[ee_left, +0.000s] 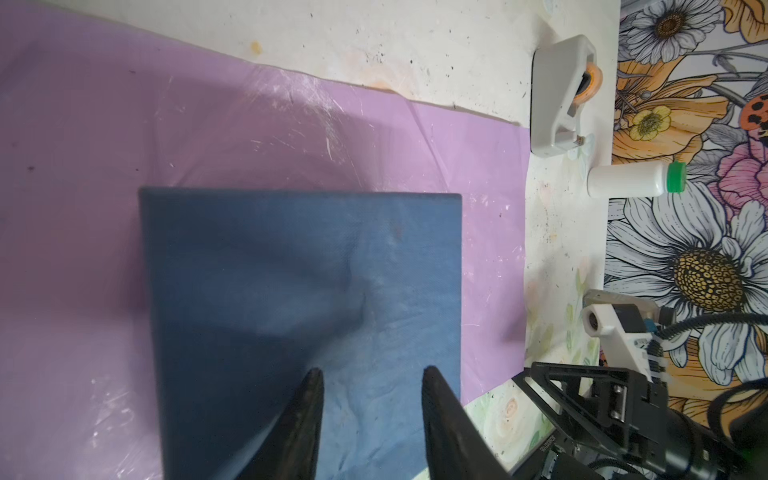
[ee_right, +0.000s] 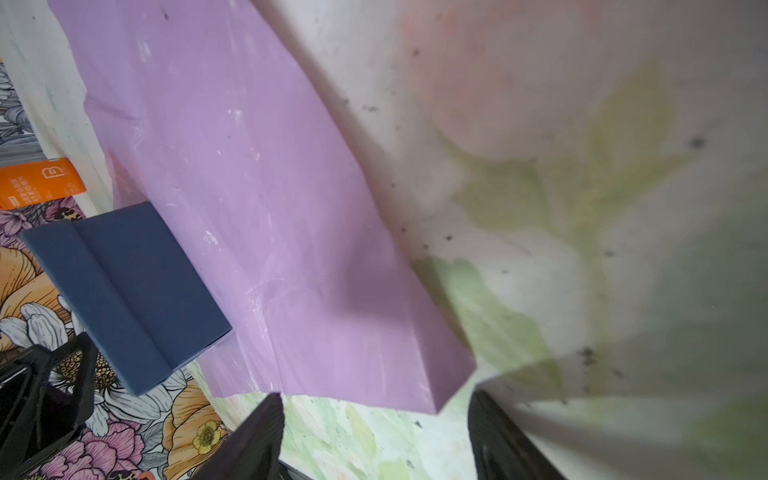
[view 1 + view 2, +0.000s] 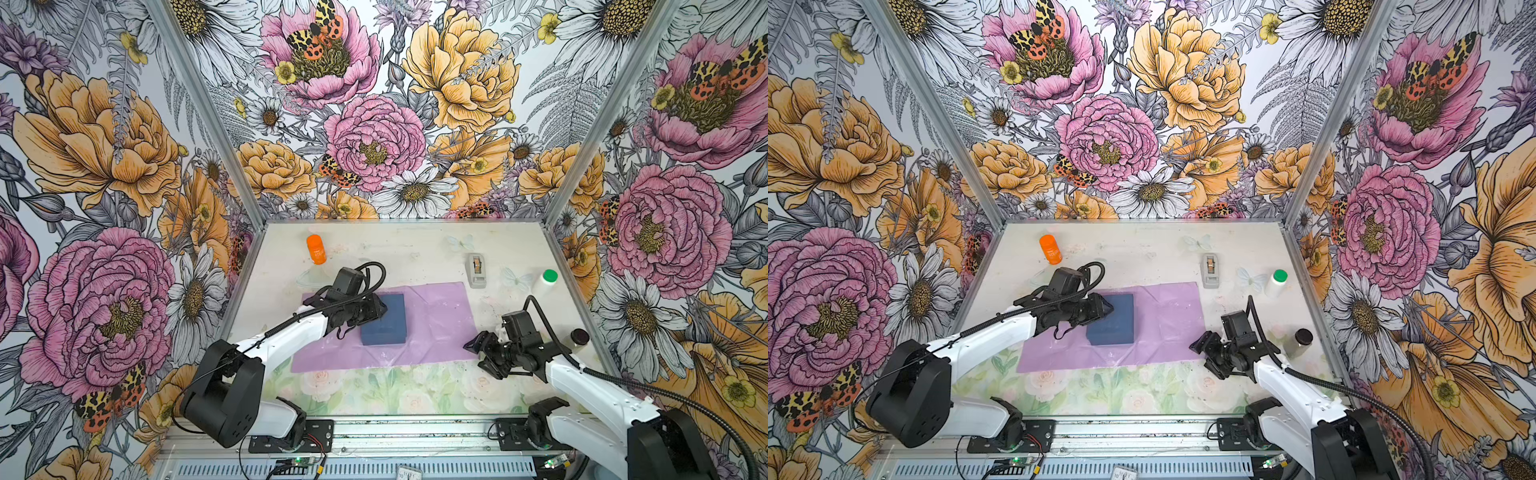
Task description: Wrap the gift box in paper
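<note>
The navy gift box lies on the middle of the lilac paper, which is spread flat on the table. My left gripper reaches over the box's left edge. Its jaws stand apart with only the box's top face showing between them. My right gripper is open, low at the paper's near right corner. That corner lies just ahead of the gap, with nothing gripped. The box shows further along the sheet.
An orange bottle stands at the back left. A grey tape dispenser sits behind the paper's right end, beside a white bottle with a green cap. A dark-lidded jar stands by the right wall. Metal posts and floral walls enclose the table.
</note>
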Controlling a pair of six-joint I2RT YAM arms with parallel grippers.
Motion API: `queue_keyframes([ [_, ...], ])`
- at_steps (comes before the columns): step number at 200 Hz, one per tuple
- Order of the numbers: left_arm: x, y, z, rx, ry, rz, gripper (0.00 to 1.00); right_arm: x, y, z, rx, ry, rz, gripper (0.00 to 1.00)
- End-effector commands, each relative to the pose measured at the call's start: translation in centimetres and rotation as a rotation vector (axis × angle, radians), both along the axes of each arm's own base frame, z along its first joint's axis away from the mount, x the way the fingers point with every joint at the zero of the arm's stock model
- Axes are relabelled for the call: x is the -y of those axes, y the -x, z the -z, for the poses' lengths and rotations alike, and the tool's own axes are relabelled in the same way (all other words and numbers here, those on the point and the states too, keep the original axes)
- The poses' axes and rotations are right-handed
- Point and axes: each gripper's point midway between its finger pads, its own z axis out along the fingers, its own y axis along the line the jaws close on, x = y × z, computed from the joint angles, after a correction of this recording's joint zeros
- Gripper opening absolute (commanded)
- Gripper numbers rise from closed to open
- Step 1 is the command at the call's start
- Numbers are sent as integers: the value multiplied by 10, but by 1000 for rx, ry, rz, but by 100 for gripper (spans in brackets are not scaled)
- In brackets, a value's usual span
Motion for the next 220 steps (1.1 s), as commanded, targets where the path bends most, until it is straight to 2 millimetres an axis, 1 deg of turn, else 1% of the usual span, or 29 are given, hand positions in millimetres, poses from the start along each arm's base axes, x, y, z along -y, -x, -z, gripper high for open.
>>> queue_keyframes([
  [1,-7,-4,0,24,-11,-28,41,-6,-10,6,18,-22,15,72],
  [15,-9,-4,-1,29,-11,-35,41,-7,-26,-2,91,-19,19,71],
  [26,-10,-5,-2,33,-11,-40,41,-6,-41,-14,174,-13,33,71],
  [45,-12,-6,-5,42,-9,-47,41,-5,-61,-31,294,-8,49,71],
  [55,-12,-6,-5,42,-8,-47,41,-8,-71,-39,355,-25,48,71],
  [70,-14,-7,-4,40,-10,-50,41,-15,-80,-47,415,-59,32,70],
  [91,-15,-9,-5,44,-11,-55,41,-22,-86,-49,440,-73,-11,69],
  [106,-16,-9,-8,53,-7,-59,41,-22,-84,-47,418,-57,-30,68],
  [118,-18,-9,-11,60,-4,-64,41,-18,-78,-43,380,-26,-34,67],
  [142,-23,-7,-13,69,-8,-76,41,-10,-61,-36,312,23,-48,59],
  [173,-30,-5,-13,73,-11,-90,41,-8,-47,-30,264,9,-52,48],
  [194,-32,-6,-13,75,-12,-97,41,-7,-45,-27,252,13,-50,42],
  [220,-36,-6,-16,81,-17,-106,41,-5,-50,-35,274,16,-39,36],
])
